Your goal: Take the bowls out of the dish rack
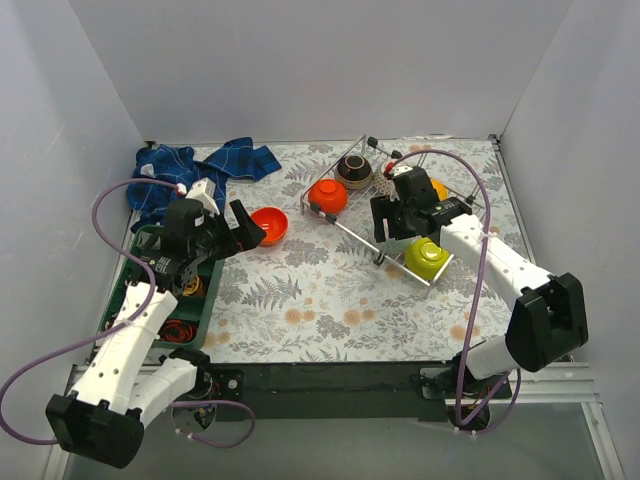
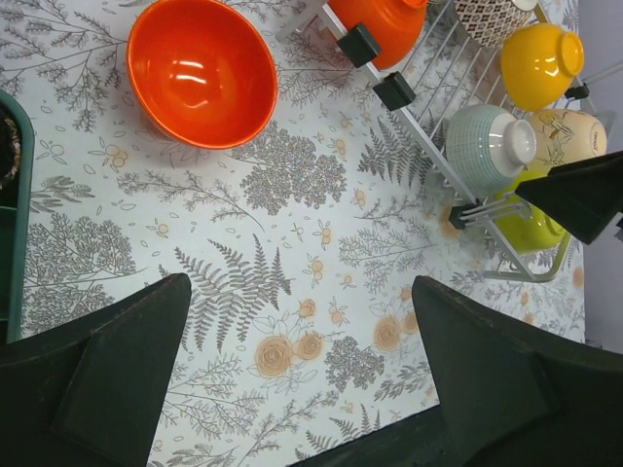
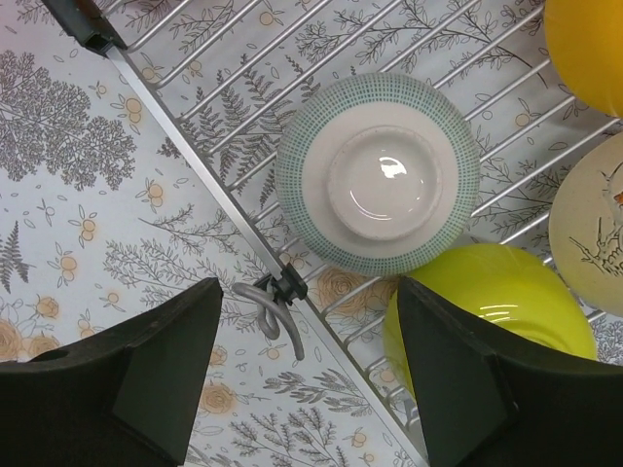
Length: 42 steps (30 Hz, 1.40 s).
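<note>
right gripper (image 3: 310, 288) hangs over the rack (image 3: 185, 153), jaws partly apart and empty, straddling the rack's edge rail rather than the mint bowl (image 3: 378, 173). that bowl sits upside down just inside the rail, with the lime bowl (image 3: 487, 302) just beside it. left gripper (image 2: 300, 287) is wide open and empty over the table (image 2: 292, 224), outside the rack, where 1 red bowl (image 2: 200, 70) stands upright. the mint bowl looks like the next pick. i would centre over its foot ring, turn the wrist so neither finger meets the lime bowl or rail, close gently, then lift straight up off the wires.
</note>
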### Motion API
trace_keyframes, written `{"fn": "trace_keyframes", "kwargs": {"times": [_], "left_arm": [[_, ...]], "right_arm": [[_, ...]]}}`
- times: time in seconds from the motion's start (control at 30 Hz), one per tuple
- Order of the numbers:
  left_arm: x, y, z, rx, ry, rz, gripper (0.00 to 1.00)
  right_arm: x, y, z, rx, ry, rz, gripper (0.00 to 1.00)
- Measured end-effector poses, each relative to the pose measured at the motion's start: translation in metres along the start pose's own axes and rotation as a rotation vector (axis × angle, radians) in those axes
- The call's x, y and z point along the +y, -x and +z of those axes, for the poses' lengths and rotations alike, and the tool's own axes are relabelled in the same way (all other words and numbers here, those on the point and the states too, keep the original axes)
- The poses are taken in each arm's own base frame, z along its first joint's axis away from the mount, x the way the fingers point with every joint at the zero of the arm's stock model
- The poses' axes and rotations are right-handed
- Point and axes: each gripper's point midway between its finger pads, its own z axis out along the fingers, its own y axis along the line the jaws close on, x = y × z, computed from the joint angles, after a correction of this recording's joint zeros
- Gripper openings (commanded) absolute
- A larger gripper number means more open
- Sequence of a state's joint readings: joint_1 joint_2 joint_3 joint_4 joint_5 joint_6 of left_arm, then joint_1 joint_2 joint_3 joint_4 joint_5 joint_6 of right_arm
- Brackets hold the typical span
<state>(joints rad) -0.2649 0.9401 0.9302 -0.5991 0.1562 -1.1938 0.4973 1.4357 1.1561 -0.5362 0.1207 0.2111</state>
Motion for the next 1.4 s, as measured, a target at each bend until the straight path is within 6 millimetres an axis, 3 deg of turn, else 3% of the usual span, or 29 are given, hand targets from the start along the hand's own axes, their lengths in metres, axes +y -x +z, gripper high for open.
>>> {"fn": "trace_keyframes", "kwargs": {"times": [0.5, 0.7, 0.97, 1.23, 1.4], "left_arm": [[0.002, -0.01, -0.008, 0.002, -0.009, -0.029, 0.98], [0.004, -0.012, -0.011, 0.005, 0.001, -0.031, 0.98], [0.007, -0.014, -0.013, 0.007, 0.017, -0.031, 0.98], [0.007, -0.015, -0.013, 0.01, 0.019, -0.029, 0.98], [0.007, -0.015, -0.012, 0.011, 0.02, -0.028, 0.98]], "right_arm": [[-0.012, -0.001, 0.04, 0.043, -0.002, 0.155, 0.8], [-0.019, 0.024, 0.059, 0.021, -0.002, 0.168, 0.8], [-0.045, 0.051, 0.08, -0.012, -0.055, 0.114, 0.8], [-0.067, 0.068, 0.08, -0.053, -0.14, 0.028, 0.8], [-0.068, 0.071, 0.077, -0.06, -0.148, -0.04, 0.8]]}}
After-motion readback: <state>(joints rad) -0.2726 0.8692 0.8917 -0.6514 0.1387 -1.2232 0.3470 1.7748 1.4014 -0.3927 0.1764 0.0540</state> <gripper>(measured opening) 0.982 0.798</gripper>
